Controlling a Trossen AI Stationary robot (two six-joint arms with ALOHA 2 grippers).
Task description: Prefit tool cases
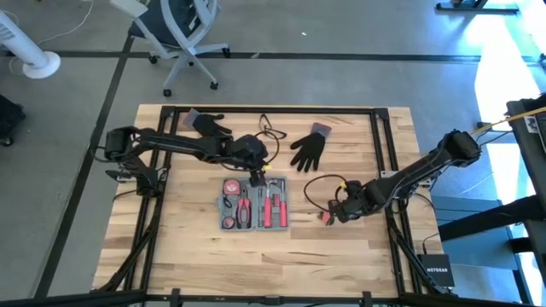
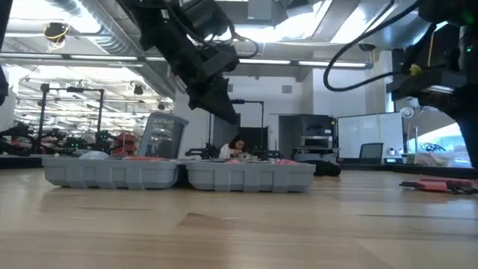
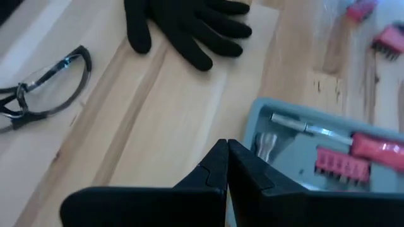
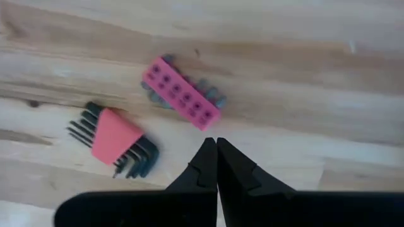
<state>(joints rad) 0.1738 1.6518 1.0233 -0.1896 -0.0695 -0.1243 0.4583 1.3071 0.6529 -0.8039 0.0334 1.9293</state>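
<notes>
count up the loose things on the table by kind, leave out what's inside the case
black gloves: 2
safety glasses: 1
tool case: 1
red bit holder: 1
hex key set: 1
total: 6

Wooden table [image 1: 196, 247], tool case [image 1: 253, 205], gloves [image 1: 310, 147], glasses [image 1: 271, 130]

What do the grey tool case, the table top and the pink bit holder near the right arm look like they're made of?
Flat blue-grey tool case: probably matte moulded plastic, judging by its rounded corners and shaped recesses. Pale wooden table top: wood planks, with visible grain and seams and a slight sheen. Pink rectangular bit holder: likely smooth plastic, uniformly coloured, with a row of moulded holes.
</notes>
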